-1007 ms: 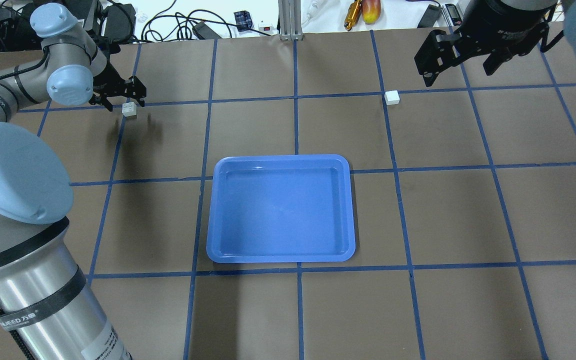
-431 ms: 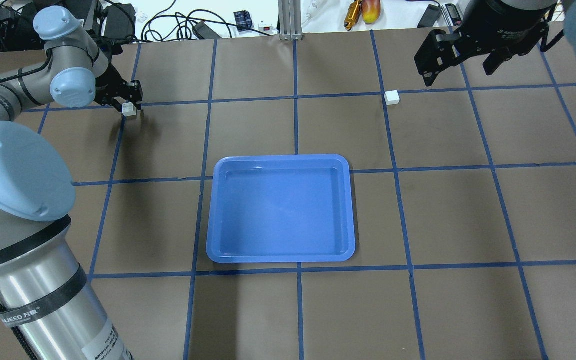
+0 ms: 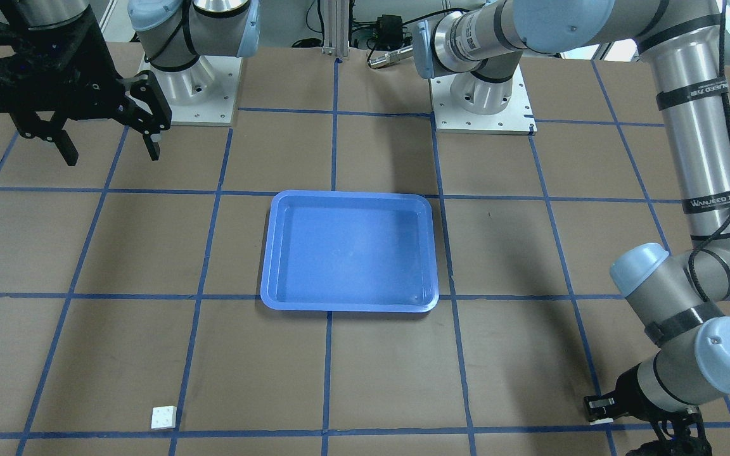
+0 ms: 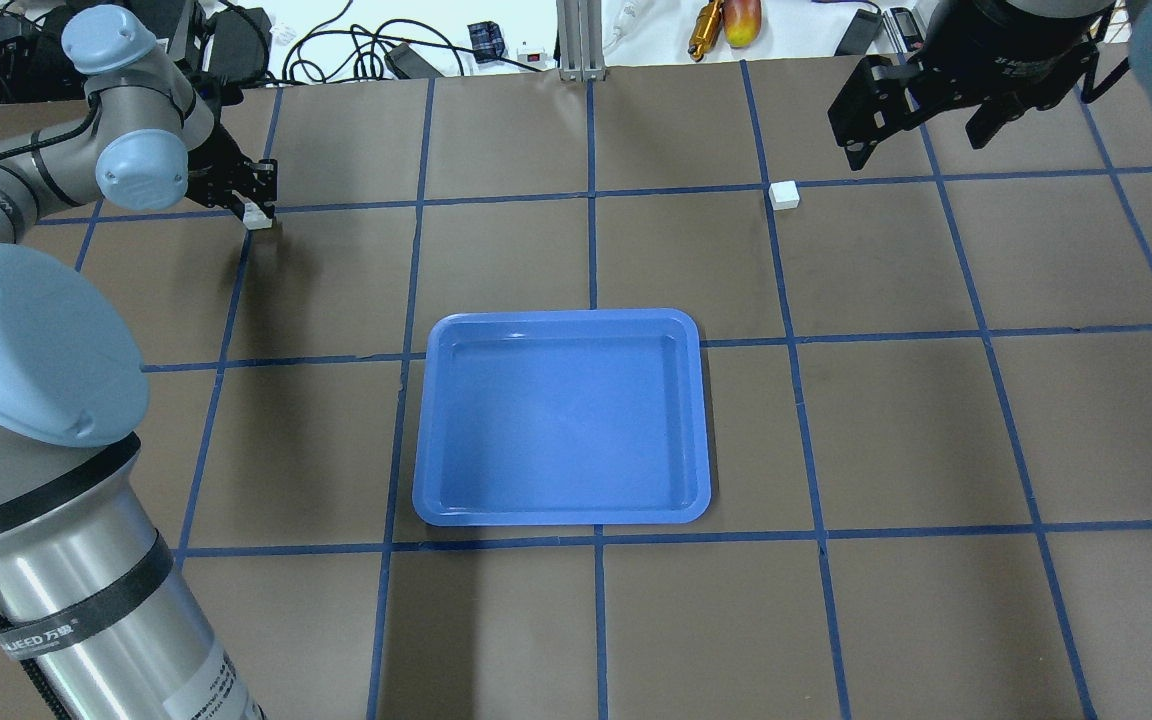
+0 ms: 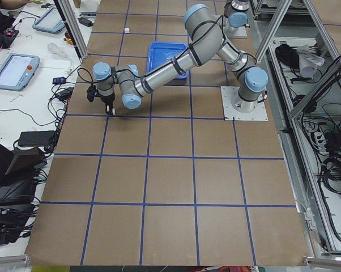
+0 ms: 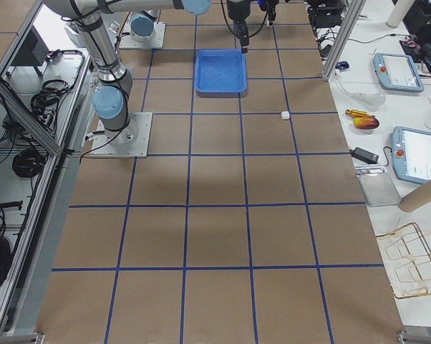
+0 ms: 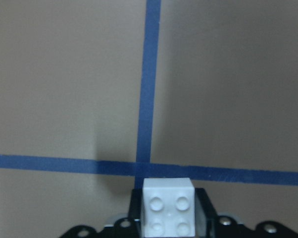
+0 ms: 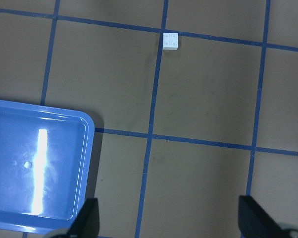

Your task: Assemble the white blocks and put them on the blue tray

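Observation:
One white block [image 4: 258, 218] sits on a blue grid line at the far left; in the left wrist view it [image 7: 169, 206] is studs up between the pads. My left gripper [image 4: 254, 203] is down at the table and shut on it, also visible in the front view [image 3: 601, 411]. The second white block [image 4: 784, 195] lies free on a grid line at the far right, also in the right wrist view [image 8: 171, 40]. My right gripper [image 4: 916, 148] hangs wide open and empty, high above and beyond it. The blue tray [image 4: 561, 420] lies empty mid-table.
Cables, tools and a yellow-red object [image 4: 726, 22] lie on the white bench beyond the table's far edge. My left arm's silver forearm [image 4: 86, 600] fills the near left corner. Brown table paper with blue tape grid surrounds the tray.
My left gripper has come down over the left white block and its fingers have closed in on it. The right gripper and the other block have stayed put.

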Controlling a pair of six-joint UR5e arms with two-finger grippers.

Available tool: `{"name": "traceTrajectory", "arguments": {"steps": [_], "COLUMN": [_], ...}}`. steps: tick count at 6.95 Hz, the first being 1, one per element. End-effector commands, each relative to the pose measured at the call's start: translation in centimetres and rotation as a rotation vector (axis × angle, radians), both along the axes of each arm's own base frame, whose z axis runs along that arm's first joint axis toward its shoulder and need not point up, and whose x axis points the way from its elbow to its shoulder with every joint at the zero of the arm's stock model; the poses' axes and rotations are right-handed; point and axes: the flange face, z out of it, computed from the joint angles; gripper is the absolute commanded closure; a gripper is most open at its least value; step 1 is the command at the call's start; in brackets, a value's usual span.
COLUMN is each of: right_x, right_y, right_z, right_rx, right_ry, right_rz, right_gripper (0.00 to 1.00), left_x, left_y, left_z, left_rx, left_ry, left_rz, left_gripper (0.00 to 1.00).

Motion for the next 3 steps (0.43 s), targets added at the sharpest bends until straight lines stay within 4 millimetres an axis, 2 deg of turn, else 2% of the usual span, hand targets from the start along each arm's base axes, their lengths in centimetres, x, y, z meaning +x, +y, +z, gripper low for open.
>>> {"name": "traceTrajectory", "arguments": {"steps": [1, 2, 3], "right_x": [-0.6, -1.5, -3.2], "right_y": [-4.6, -8.5, -12.9], "right_z": [-4.7, -7.8, -11.8], "right_rx": [0.086, 0.112, 0.117], "right_ry": [0.011, 0.039, 0.051], "right_rz": [-0.021, -0.004, 0.126], "right_gripper": [0.0, 0.0, 0.0], "left_x": [-5.5, -10.1, -14.7], "left_y": [1.5, 3.5, 6.0], "left_z": [4.7, 7.3, 9.4], "left_rx": [0.018, 0.026, 0.016], "left_ry": [0.019, 0.034, 0.041], "left_rz": [-0.042, -0.057, -0.075], "left_gripper": [0.88, 0.88, 0.89]}}
